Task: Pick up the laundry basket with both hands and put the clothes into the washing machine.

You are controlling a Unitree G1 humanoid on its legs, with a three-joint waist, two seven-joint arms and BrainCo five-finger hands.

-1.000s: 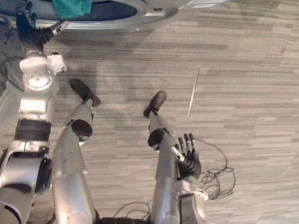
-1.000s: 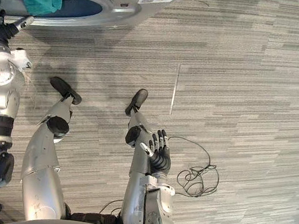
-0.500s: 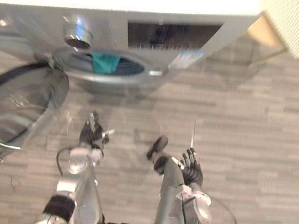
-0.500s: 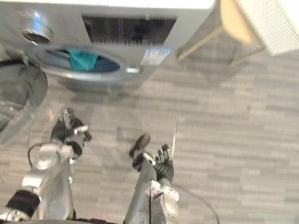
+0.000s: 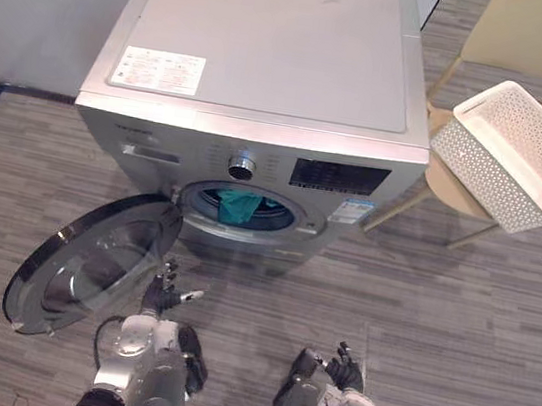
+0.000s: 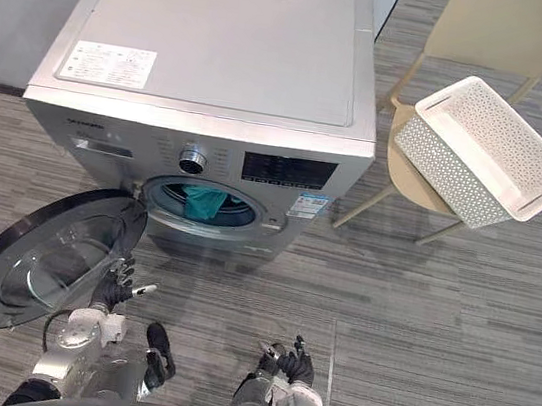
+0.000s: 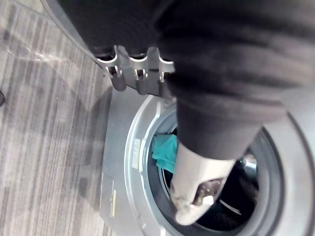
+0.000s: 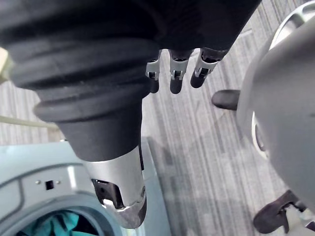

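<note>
Left robot hand hangs low by the floor, fingers loosely spread, thumb out, nothing in it. Right robot hand is just as low on the other side, fingers straight and parted, also holding nothing.

Just past the left one, the round door of the washing machine swings wide open. Behind it a teal garment sits just inside the drum opening.

Off to the right, well apart from both hands, the white laundry basket perches on the seat of a pale chair. From here no clothes show inside it. It looks like perforated plastic, so I'd judge it light and stiff with a little flex, smooth enough to slip. The best hold is likely under the rolled rim at two opposite ends, one hand each, kept level.

The garment is soft and limp; it should push further in easily.

As for writing: there's a dial, a dark display panel, a small label beside the opening and a white sticker on the lid. All the print is too small to read.
</note>
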